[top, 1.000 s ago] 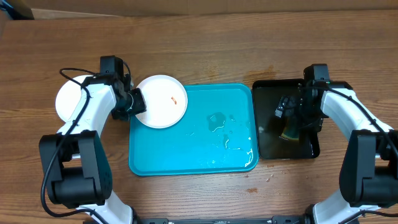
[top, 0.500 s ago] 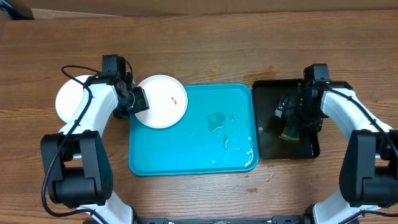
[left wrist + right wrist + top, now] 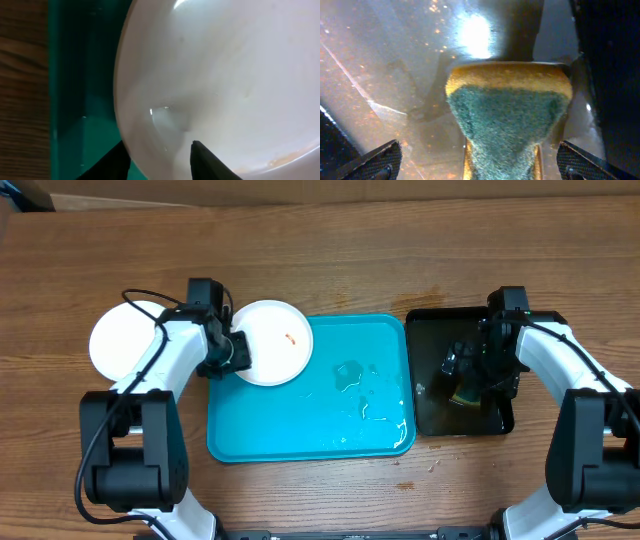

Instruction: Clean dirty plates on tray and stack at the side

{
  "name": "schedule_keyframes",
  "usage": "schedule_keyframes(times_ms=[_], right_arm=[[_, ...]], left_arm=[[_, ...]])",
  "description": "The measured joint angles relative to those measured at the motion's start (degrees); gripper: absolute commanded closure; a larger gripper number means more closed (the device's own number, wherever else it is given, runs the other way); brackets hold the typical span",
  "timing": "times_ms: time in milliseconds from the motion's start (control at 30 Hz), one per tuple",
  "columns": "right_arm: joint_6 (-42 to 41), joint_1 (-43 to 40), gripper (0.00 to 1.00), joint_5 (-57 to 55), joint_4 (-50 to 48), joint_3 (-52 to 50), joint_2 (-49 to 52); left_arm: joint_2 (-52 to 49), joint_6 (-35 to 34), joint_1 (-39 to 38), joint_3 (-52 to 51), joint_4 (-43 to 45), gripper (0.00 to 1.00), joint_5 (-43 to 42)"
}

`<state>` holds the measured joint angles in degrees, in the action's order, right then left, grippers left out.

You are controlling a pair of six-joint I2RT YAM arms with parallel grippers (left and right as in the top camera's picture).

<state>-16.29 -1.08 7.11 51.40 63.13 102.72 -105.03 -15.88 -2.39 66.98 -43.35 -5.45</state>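
My left gripper is part open at the left rim of a white plate with a small orange smear, over the far left corner of the turquoise tray. In the left wrist view the plate fills the frame, with my fingers apart at its rim over the tray. A second white plate lies on the table to the left. No pale yellow-green plate shows. My right gripper is open over the sponge, its fingers wide apart.
A black tray stands right of the turquoise tray, wet inside, and holds a yellow sponge with a green scouring face. Water puddles lie on the turquoise tray's right half. Bare wooden table lies beyond both trays.
My left gripper has pushed the white plate to the right, further over the turquoise tray. The right arm and the sponge have not moved.
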Motion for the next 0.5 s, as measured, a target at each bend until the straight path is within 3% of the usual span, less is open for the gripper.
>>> schedule_keyframes(times_ms=[300,500], right_arm=[[0.0,0.0,0.01,-0.09,0.24,0.0,0.0],[0.02,0.0,0.0,-0.33,-2.51,0.0,0.0]], left_arm=[[0.0,0.0,-6.82,0.0,-6.25,0.55,-0.74],[0.0,-1.33,-7.61,0.0,-5.92,0.54,1.7]])
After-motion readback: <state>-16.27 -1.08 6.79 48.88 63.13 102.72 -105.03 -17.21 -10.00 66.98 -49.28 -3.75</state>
